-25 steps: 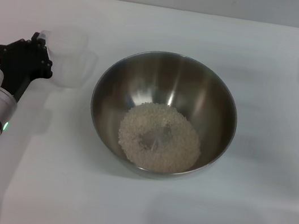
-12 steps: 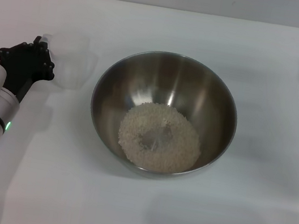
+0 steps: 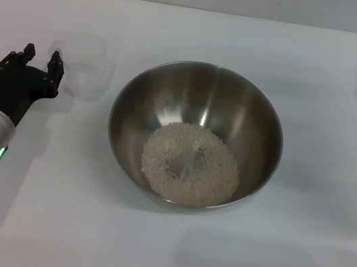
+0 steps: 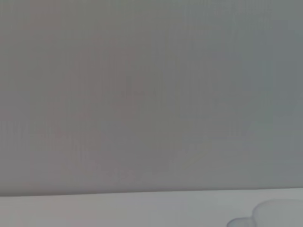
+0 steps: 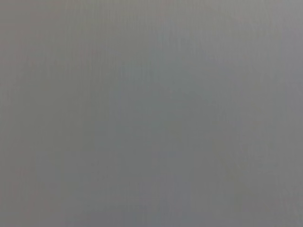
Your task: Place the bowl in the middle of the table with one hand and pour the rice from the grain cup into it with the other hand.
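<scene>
The stainless-steel bowl [image 3: 195, 135] stands in the middle of the white table [image 3: 325, 76]. A loose pile of off-white rice [image 3: 191, 164] lies in its bottom. The transparent grain cup [image 3: 83, 66] stands upright and empty on the table to the left of the bowl. Its rim also shows in the left wrist view [image 4: 272, 215]. My left gripper [image 3: 40, 57] is open, just left of the cup and still at its handle. My right gripper is out of view.
The table's far edge [image 3: 199, 9] runs along the back, with a grey wall behind it. The right wrist view shows only a plain grey surface.
My left gripper has opened and let go of the grain cup. The cup now stands free on the table.
</scene>
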Tool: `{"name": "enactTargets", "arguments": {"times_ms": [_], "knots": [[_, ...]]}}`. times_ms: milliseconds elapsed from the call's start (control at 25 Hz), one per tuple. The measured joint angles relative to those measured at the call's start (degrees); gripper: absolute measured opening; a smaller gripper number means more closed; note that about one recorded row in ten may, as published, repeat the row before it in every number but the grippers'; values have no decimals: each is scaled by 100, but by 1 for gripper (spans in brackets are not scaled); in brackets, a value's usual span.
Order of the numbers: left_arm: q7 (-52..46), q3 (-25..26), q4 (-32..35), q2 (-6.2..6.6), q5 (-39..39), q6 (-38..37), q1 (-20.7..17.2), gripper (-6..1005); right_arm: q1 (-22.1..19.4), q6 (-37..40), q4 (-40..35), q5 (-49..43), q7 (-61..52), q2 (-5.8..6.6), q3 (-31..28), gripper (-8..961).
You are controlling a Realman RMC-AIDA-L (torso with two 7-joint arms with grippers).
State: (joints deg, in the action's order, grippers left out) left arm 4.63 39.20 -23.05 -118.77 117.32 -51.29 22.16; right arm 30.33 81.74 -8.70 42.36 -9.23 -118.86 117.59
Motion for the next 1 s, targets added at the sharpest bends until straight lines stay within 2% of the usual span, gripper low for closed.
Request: {"name": "enactTargets", "arguments": {"times_ms": [240, 360, 600, 720, 1000], "knots": [[-135, -60, 2, 14, 59, -157, -191, 565, 47, -33, 0, 0, 0, 3, 0, 441], [-366, -140, 12, 24, 71, -581, -425, 614, 53, -66, 0, 1, 1, 3, 3, 442], [-976, -299, 159, -11, 256, -2133, -868, 677, 3, -251, -1, 1, 1, -35, 333, 445], [-1190, -344, 139, -20, 267, -2465, -892, 690, -27, -601, -110, 1, 2, -64, 610, 446], [-1151, -528, 180, -17, 284, -2684, -769, 722, -74, -1127, -356, -1, -287, -68, 1156, 450]]}}
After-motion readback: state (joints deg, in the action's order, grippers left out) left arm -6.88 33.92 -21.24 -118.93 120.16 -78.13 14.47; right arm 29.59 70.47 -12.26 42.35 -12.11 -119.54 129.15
